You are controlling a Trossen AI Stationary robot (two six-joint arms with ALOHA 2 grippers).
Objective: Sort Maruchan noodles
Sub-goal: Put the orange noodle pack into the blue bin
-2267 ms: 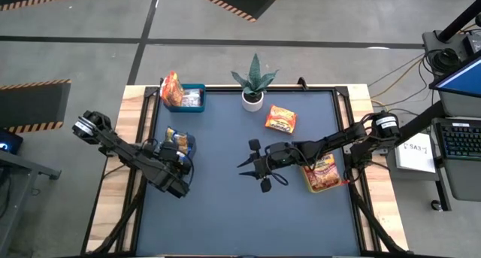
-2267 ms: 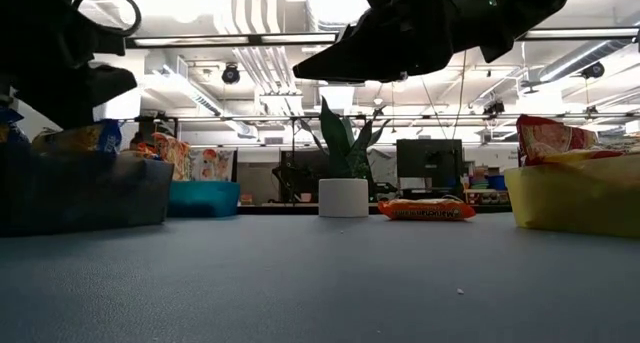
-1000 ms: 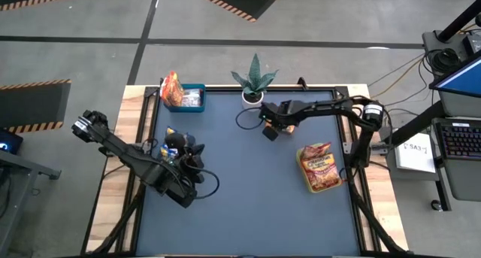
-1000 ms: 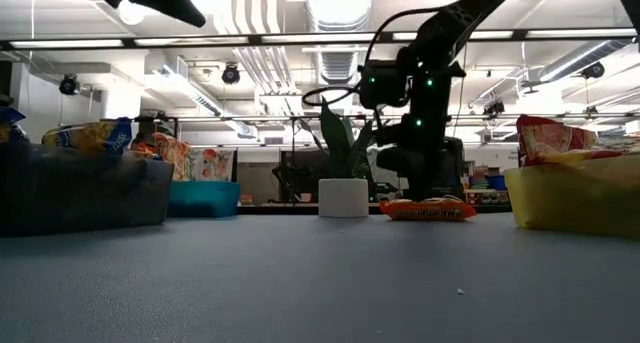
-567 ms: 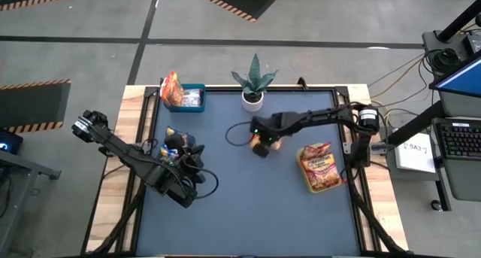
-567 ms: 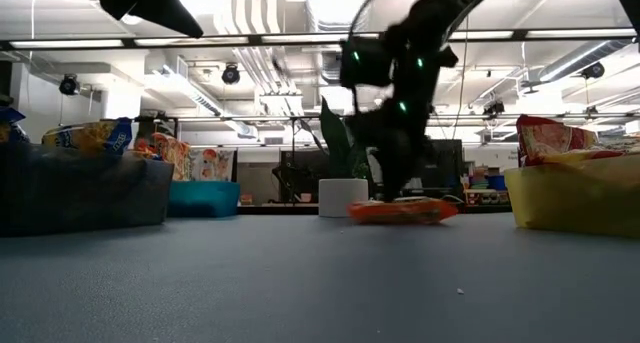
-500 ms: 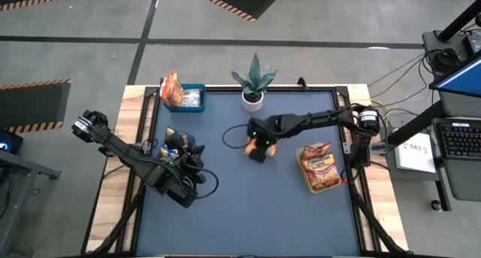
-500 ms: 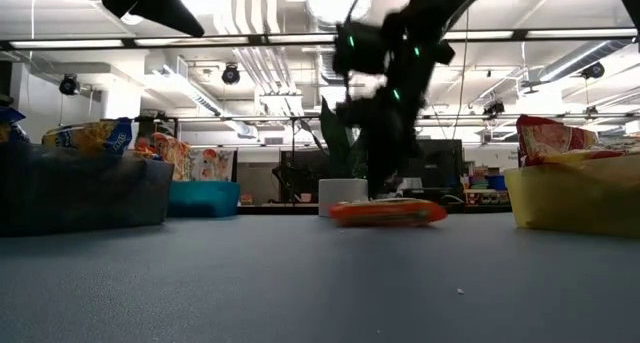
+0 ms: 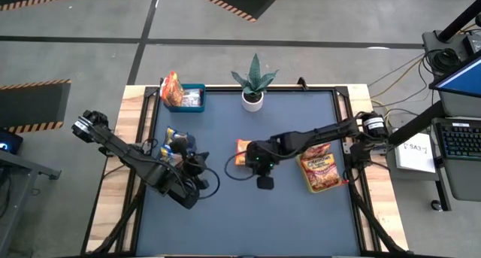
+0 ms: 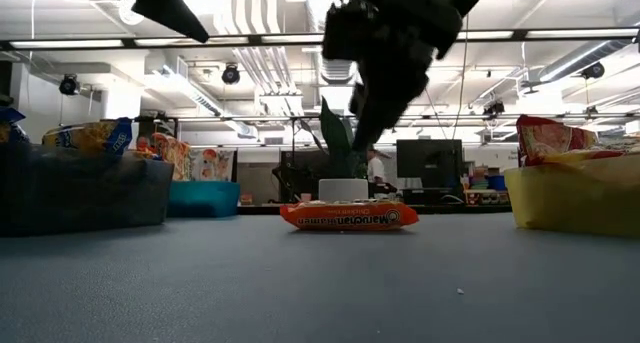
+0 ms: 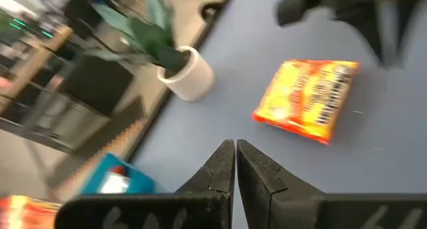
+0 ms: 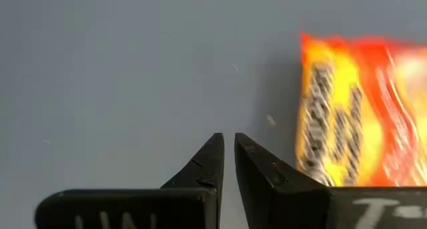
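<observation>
One orange Maruchan noodle packet lies flat on the blue table top near its middle, and the low view shows its long side. My right gripper hangs shut just to the near right of it. In the right wrist view the packet lies beside the fingers, not between them. My left gripper is shut and raised over the near left, pointing at the packet.
A dark blue bin with packets sits under my left arm, a teal bin with packets at the far left, and a yellow bin with orange packets at the right. A potted plant stands at the far edge.
My right gripper has swung from beside the plant toward the near left, dragging the orange packet along the table to the middle. It has then risen and gone on toward the near edge, leaving the packet flat. My left arm has risen and turned.
</observation>
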